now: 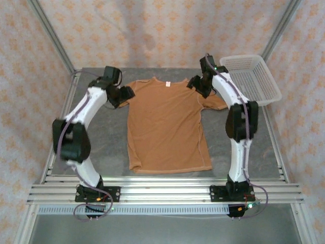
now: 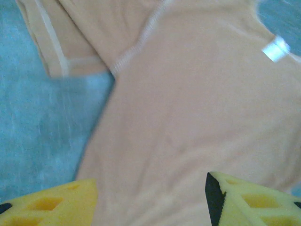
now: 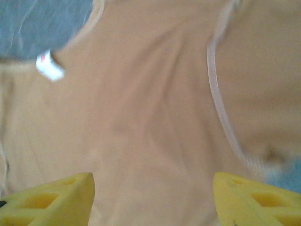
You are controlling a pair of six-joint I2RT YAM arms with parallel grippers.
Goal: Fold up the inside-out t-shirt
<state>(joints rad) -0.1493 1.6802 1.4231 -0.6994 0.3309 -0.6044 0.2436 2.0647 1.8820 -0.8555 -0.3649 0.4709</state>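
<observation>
The inside-out t-shirt [image 1: 167,124] lies flat on the grey table, collar at the far side and hem toward the arm bases. A white label [image 1: 166,85] shows at its collar. My left gripper [image 1: 125,94] hovers at the shirt's left shoulder, by the sleeve. In the left wrist view its yellow fingers [image 2: 51,203] stand apart over the tan cloth [image 2: 188,117], nothing between them; the left gripper [image 2: 150,200] is open. My right gripper [image 1: 196,84] sits at the right shoulder. It [image 3: 153,200] is open too, above cloth with a pale sleeve seam [image 3: 221,101].
A white mesh basket [image 1: 252,77] stands at the table's far right corner, just beyond the right arm. Bare grey table [image 1: 101,147] lies left and right of the shirt. Aluminium rails [image 1: 162,190] run along the near edge.
</observation>
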